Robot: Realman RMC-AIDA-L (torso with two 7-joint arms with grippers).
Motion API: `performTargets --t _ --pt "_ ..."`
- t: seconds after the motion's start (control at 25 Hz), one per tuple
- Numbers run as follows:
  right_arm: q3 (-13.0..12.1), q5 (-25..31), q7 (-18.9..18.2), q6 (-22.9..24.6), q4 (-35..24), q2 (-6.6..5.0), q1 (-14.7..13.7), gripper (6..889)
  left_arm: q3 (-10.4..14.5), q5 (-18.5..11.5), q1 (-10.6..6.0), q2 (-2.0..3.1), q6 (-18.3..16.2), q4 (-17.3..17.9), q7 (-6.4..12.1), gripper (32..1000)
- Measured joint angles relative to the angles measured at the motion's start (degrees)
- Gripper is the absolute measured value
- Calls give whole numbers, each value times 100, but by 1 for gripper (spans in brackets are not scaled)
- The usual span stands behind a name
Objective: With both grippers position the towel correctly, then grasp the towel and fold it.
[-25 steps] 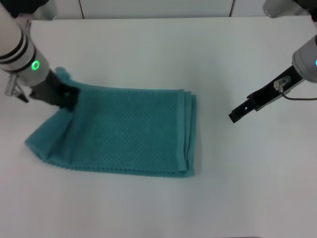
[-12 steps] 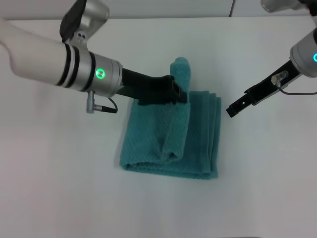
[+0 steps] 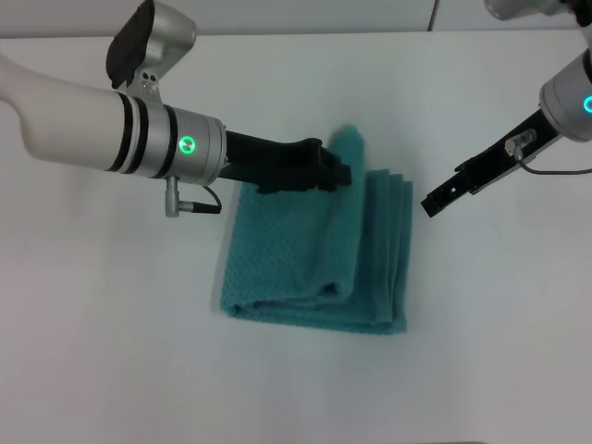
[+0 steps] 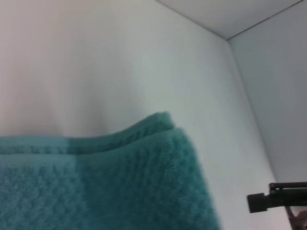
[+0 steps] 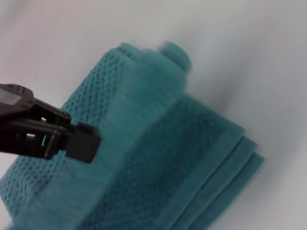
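The teal towel [image 3: 305, 259] lies in the middle of the white table [image 3: 277, 83]. Its left part is folded over to the right, and layered edges run along its right side. One blurred corner [image 3: 349, 141] still stands up at the far end. My left gripper [image 3: 340, 173] reaches in from the left and hovers over that far end, nearly shut, with no cloth between its fingers. The right wrist view shows the left gripper [image 5: 84, 143] just above the towel [image 5: 182, 153]. My right gripper [image 3: 433, 203] hangs shut a little right of the towel. The left wrist view looks over the towel [image 4: 96, 191] to the right gripper [image 4: 259, 202].
Bare white tabletop surrounds the towel on all sides. The table's far edge meets a pale wall [image 3: 296, 14] at the back. The left arm's white forearm with its green ring [image 3: 188, 145] spans the table's left half.
The left gripper carried the towel's left end up and over to the right. In the last half second the raised flap sank a little but still stands up. The right gripper barely moved.
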Motion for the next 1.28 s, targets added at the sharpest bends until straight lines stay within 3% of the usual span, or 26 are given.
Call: performTargets --t 0.28,0.52,0.84,1.28 --pt "0 -4 0 6 0 0 1 854 5 -218 65 -2 -219 -18 295 213" --pt "0 -9 -2 6 0 0 0 854 4 -227 70 -2 -294 -10 365 458" --pt "0 -9 -7 1 0 0 -5 854 -6 -227 106 6 -320 28 392 868" --pt "0 -11 -9 -3 0 0 -6 854 -37 -224 118 11 -325 33 395 869"
